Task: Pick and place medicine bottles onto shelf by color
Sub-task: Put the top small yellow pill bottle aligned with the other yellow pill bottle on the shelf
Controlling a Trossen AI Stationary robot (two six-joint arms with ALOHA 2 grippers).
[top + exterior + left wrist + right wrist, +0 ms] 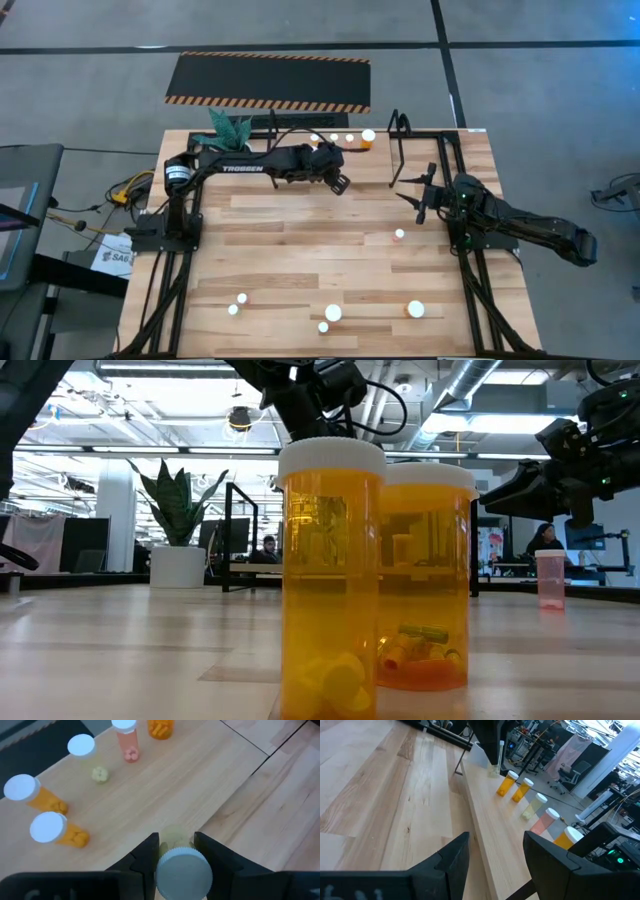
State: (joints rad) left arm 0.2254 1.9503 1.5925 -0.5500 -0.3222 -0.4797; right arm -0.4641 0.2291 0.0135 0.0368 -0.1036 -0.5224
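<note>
My left gripper [338, 178] is over the near edge of the shelf [400, 135], shut on a pale yellowish bottle with a white cap [184, 872]. Several bottles stand in a row on the shelf's wood: two orange [47, 827], one clear [81, 745], one pink [131, 750] and one orange [161, 727]; the row also shows in the right wrist view [535, 805]. My right gripper [415, 190] is open and empty, level, right of the shelf. Loose bottles stand on the table: a pink one [399, 235] and several near the front edge [333, 313]. My left gripper pinches the pale bottle between its two fingers [147, 854], on the body's sides just below the cap [175, 839]. The fingers point down from above. The bottle hangs upright [494, 769], cap up; whether its base touches the wood I cannot tell.
A potted plant [230, 130] stands at the shelf's left end. A black hazard-striped mat [268, 82] lies on the floor beyond the table. Two large orange bottles [330, 580] stand close before the low camera. People sit in the room behind [268, 548].
</note>
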